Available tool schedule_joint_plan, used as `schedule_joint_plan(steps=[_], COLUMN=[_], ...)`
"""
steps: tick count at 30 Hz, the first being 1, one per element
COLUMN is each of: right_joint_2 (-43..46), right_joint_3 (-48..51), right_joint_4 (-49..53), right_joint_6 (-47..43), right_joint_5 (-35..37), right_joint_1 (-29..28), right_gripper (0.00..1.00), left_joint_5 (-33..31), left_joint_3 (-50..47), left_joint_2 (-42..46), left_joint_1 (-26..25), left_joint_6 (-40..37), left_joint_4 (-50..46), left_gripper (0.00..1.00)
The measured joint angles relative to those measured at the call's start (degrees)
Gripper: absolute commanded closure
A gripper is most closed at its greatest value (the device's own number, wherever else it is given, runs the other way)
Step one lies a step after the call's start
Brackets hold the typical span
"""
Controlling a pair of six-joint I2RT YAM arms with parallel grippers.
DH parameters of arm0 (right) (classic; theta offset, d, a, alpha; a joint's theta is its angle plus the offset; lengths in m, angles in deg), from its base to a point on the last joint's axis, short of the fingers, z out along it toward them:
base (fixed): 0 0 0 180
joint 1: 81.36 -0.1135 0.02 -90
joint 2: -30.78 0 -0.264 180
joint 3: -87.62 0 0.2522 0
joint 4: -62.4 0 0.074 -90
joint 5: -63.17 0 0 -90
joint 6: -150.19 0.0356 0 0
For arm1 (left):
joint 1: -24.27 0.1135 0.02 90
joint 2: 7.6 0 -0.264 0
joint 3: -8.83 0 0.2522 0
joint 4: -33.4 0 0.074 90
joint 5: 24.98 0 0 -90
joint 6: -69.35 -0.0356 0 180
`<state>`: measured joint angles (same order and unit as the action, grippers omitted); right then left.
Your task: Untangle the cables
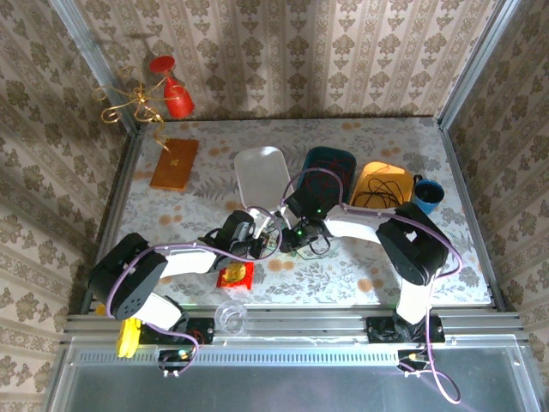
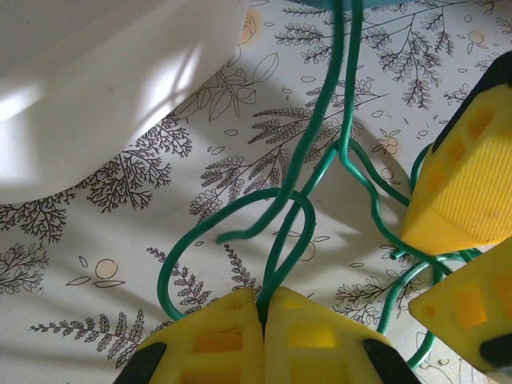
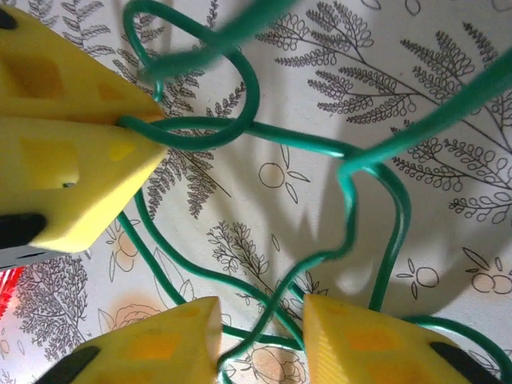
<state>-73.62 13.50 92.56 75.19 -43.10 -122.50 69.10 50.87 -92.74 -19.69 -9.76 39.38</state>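
The table (image 1: 163, 219) wears a pale cloth printed with ferns and fruit, and patterned wallpaper closes it in on three sides. In the overhead view the two arms meet nose to nose at the middle of the cloth.

The left gripper (image 2: 262, 308) is clamped tight, its yellow fingers pressed together on a loop of the green cable (image 3: 350, 200) at the bottom centre of its own wrist view. From that pinch the cable curls into a loop toward the lower left of the frame. Two of its strands climb toward the upper right.

The right gripper (image 3: 262, 312) stands with its jaws narrowly apart at the bottom of its own view. Green strands cross in the gap between them, and nothing there looks pinched. From these jaws the tangle spreads up the frame. The left gripper's clamped loop lies toward the upper left, close by.

So the snarl sits between the two tools on a short line. The right arm is probably the one free to take a strand and draw it away from the held loop.

Along the top of the overhead view sit four containers:
- A white tray (image 1: 257, 154), with nothing I can make out in it.
- A dark bin (image 1: 343, 154), too shadowed inside to tell.
- An orange bowl (image 1: 377, 167), holding a coil of black cable (image 1: 383, 196).
- A blue cup (image 1: 429, 190), contents unclear.
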Motion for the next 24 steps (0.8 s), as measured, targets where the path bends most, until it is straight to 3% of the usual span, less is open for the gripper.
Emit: schedule_joint_plan(steps=[2, 4, 9, 17, 24], right_joint_2=[-0.1, 0.2, 6.3, 25.0, 42.8], right_joint_3=[0.0, 0.3, 5.2, 12.4, 13.4], right_joint_4=[0.0, -1.0, -3.3, -2.5, 1.9], right_joint_6=[0.2, 0.9, 2.8, 6.3, 7.5], right_joint_5=[0.6, 1.6, 3.6, 7.0, 16.0], right_joint_1=[0.0, 0.0, 1.6, 8.9, 15.7], right_gripper=[0.94, 0.98, 0.99, 0.98, 0.97], left_joint_5=[0.0, -0.1, -2.9, -7.1, -7.6], left_joint_3=[0.0, 0.0, 0.0, 0.3, 0.3], left_joint_2=[0.0, 0.0, 0.0, -0.3, -1.9], left_joint_1=[0.0, 0.0, -0.5, -0.6, -0.6], left_joint_6=[0.0, 0.0, 0.0, 0.1, 0.1], left_joint_4=[-0.1, -0.4, -0.6, -1.8, -1.7], left_gripper=[1.0, 1.0, 1.0, 1.0, 1.0])
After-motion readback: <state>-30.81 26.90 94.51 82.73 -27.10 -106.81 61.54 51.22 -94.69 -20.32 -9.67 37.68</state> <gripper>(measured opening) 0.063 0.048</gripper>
